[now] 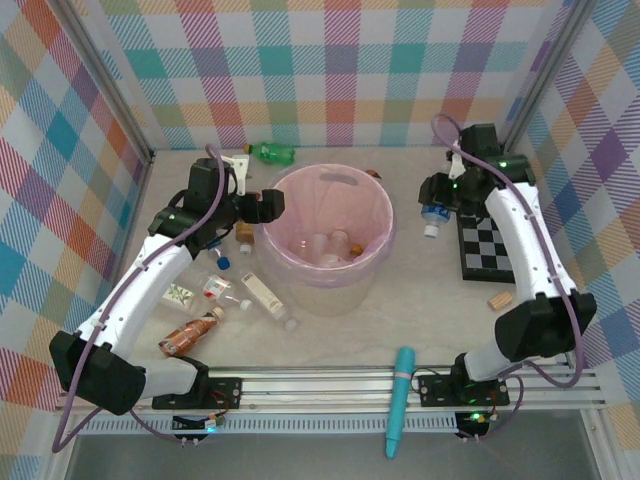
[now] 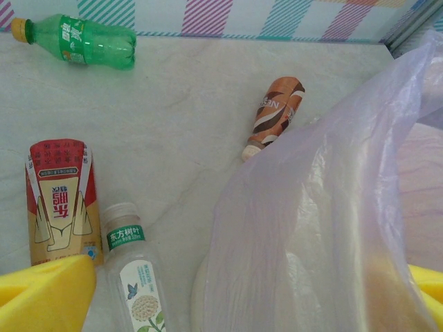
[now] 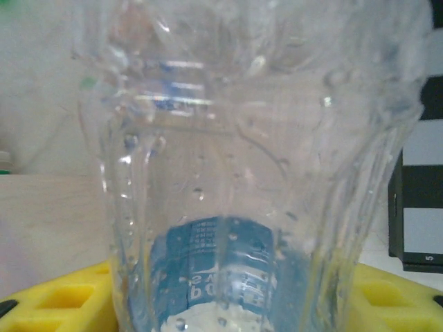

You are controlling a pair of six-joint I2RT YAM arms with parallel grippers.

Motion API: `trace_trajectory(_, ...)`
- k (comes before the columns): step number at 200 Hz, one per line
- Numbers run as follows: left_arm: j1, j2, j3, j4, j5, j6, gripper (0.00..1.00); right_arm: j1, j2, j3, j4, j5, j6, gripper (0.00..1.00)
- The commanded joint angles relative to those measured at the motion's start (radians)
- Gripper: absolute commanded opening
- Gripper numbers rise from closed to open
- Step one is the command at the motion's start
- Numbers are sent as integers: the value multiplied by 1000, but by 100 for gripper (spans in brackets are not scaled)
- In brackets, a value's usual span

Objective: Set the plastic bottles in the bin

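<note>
The bin (image 1: 300, 268), a pale bucket lined with a pink bag, stands mid-table with a few plastic bottles (image 1: 335, 245) inside. My right gripper (image 1: 440, 195) is to its right, shut on a clear, blue-labelled bottle (image 1: 433, 215) that sits between the yellow fingers (image 3: 55, 304) in the right wrist view (image 3: 228, 207). My left gripper (image 1: 262, 207) stands open at the bin's left rim, its yellow fingers (image 2: 41, 297) either side of the bag's edge (image 2: 332, 228). Loose bottles lie left of the bin: green (image 1: 272, 153), copper-brown (image 1: 190, 333), clear (image 1: 265, 297).
A checkered board (image 1: 490, 245) lies at the right, with a small cork-coloured piece (image 1: 500, 298) in front of it. A long teal tube (image 1: 400, 398) lies across the front rail. In the left wrist view, a red-labelled bottle (image 2: 61, 200) and a green-labelled clear bottle (image 2: 135, 273) lie beside the bag.
</note>
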Motion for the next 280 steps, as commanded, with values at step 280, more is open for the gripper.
trace_trajectory(280,11,-6,-27,-48,-79,82,91,627,428,196,8,97,-42,63)
